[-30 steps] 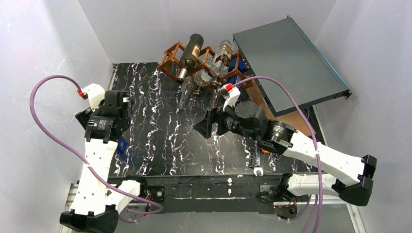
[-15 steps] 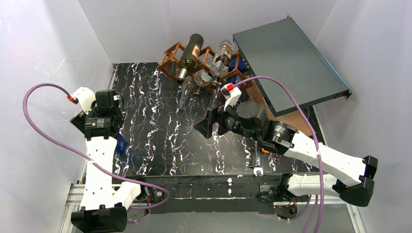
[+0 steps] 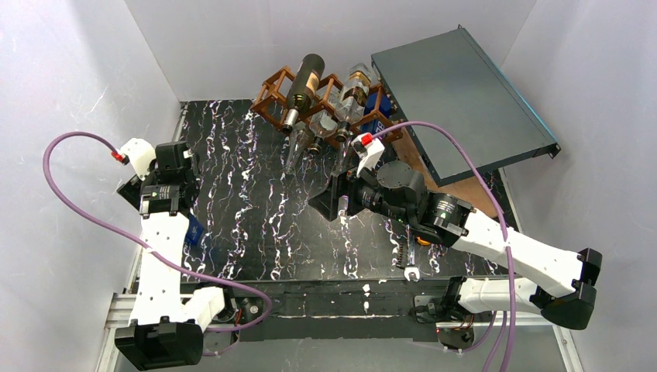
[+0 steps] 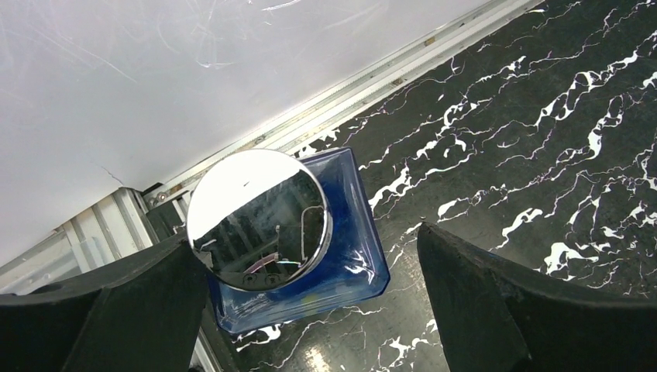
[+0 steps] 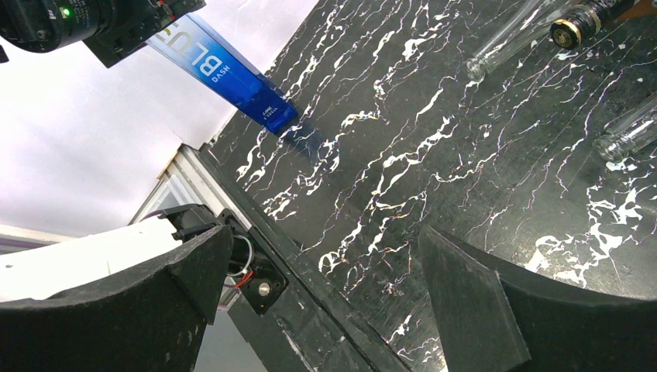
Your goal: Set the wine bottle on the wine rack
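Left hand (image 4: pixel 307 246): jaws spread wide, nothing gripped. It hangs over the blue bottle (image 4: pixel 259 219), looking straight down on the bottle's round chrome cap. The cap lies between the fingers, close to the finger (image 4: pixel 108 310) nearer the wall and well apart from the other. Whether cap and near finger touch, cannot tell. The bottle stands upright on the black, white-veined worktop (image 3: pixel 256 201), at the left edge just beside the metal rail (image 4: pixel 364 85). In the right wrist view it shows a blue body with white lettering, its base on the worktop and the left hand at its top. Right hand (image 5: pixel 324 232): jaws also spread wide, empty, held above mid-worktop and well apart from the bottle and from the rack. Rack (image 3: pixel 273 87): at the far edge of the worktop, against the back wall, right of centre. A dark bottle (image 3: pixel 304 84) with a tan label lies in its upper row, and clear bottles (image 3: pixel 356 87) lie beside and below it, necks pointing toward the arms. One clear neck (image 3: pixel 295 151) reaches down to the worktop in front of the rack. There is something blue (image 3: pixel 375 118) at the rack's right end; cannot tell what. A grey panel (image 3: pixel 457 97) lies tilted just right of the rack. The blue bottle is well apart from the rack, across the worktop.
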Controlling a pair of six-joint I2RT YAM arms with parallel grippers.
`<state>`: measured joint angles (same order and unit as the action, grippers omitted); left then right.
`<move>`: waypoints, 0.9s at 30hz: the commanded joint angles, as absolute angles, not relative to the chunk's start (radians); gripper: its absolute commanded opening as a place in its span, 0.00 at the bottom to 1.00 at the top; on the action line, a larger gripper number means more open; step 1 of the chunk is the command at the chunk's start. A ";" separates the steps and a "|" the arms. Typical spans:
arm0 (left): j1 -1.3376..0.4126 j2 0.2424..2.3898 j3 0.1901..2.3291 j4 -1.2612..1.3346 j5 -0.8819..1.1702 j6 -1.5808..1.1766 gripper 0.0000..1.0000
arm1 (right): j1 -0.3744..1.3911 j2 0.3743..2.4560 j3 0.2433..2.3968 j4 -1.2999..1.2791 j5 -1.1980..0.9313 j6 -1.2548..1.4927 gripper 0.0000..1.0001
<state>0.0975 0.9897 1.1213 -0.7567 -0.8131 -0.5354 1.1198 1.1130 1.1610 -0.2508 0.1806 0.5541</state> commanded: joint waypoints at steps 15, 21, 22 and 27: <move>0.140 0.986 1.059 -0.656 -0.857 -0.503 0.85 | 1.124 1.120 1.160 -0.190 0.181 0.553 1.00; 0.140 0.968 1.040 -0.638 -0.864 -0.474 0.47 | 1.124 1.130 1.158 -0.186 0.178 0.554 1.00; 0.140 0.962 1.038 -0.638 -0.866 -0.474 0.41 | 1.124 1.130 1.158 -0.186 0.177 0.554 1.00; 0.140 0.917 1.035 -0.642 -0.808 -0.456 0.15 | 1.124 1.128 1.155 -0.186 0.178 0.554 1.00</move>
<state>0.1360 0.9714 1.0416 -0.6361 -0.8169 -0.4843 1.1198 1.1328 1.1610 -0.2420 0.1768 0.5541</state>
